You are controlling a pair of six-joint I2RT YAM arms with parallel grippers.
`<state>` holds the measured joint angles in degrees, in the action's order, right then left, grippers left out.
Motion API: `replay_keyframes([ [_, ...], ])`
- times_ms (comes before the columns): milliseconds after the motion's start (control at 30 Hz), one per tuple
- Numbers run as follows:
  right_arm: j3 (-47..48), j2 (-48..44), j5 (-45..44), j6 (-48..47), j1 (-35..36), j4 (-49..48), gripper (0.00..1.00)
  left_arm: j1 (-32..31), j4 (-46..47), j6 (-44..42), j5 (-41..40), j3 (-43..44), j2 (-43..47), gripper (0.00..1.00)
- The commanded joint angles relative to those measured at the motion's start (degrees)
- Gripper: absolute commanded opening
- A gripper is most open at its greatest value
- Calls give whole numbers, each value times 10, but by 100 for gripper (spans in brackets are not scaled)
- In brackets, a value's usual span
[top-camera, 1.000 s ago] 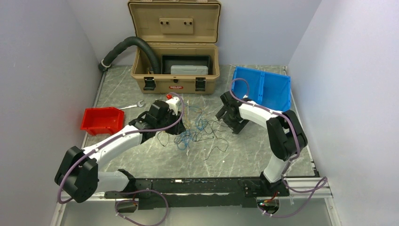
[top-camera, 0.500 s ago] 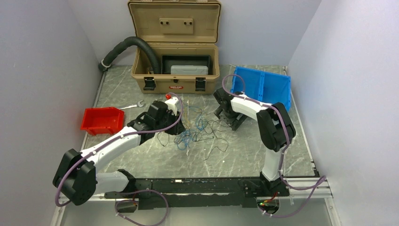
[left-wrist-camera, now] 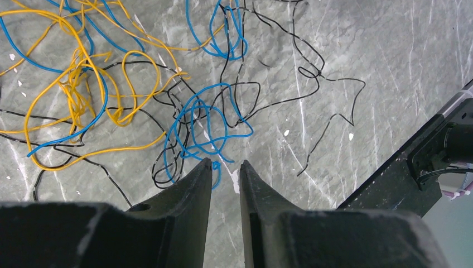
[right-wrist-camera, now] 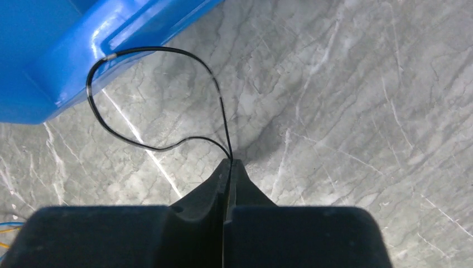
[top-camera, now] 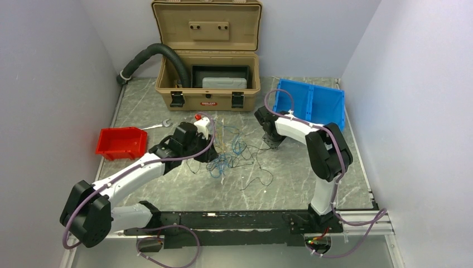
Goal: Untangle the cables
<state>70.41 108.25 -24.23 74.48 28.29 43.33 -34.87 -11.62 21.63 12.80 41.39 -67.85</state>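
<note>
**Worktop layout.** The cable tangle [top-camera: 228, 153] lies on the grey marble worktop [top-camera: 312, 173], near its centre and between the two arms. It is made up of blue, yellow and black strands looped through one another. An open tan case [top-camera: 209, 67] stands at the far edge, with a black hose [top-camera: 150, 53] running into its left side. A blue bin [top-camera: 312, 103] sits toward the far right corner. A red bin [top-camera: 120, 142] sits by the left edge, with a wrench [top-camera: 158, 125] between it and the case.

**Left gripper.** The left gripper [left-wrist-camera: 226, 167] is positioned low at the left side of the tangle. Its fingers are held a narrow gap apart, with bare marble visible between them, and nothing is gripped. A knot of blue cable [left-wrist-camera: 223, 85] crossed by black strands lies just beyond the fingertips. The yellow cables [left-wrist-camera: 75, 92] are spread further out in the left wrist view, toward its upper left.

**Right gripper.** The right gripper [right-wrist-camera: 230, 162] is placed at the right side of the tangle, near the blue bin. Its fingers are pressed together on a black cable [right-wrist-camera: 221, 103], pinched at the very tips. From the pinch point the cable rises in a wide loop. The top of that loop crosses in front of the lower edge of the bin.
</note>
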Motion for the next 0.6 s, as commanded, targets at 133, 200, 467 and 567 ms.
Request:
replay_keyframes([
  [133,-28,-53,-64,6,4,21,0,-2,4,-18,-4,-3,25,30],
  [200,-30,-92,-83,-18,6,15,0,-2,4,-18,-4,-3,27,30],
  [467,-123,-324,-69,-229,7,-150,0,-2,10,-10,5,2,20,30],
  [567,-150,-415,-44,-276,6,-197,0,-2,14,-7,12,6,13,30],
])
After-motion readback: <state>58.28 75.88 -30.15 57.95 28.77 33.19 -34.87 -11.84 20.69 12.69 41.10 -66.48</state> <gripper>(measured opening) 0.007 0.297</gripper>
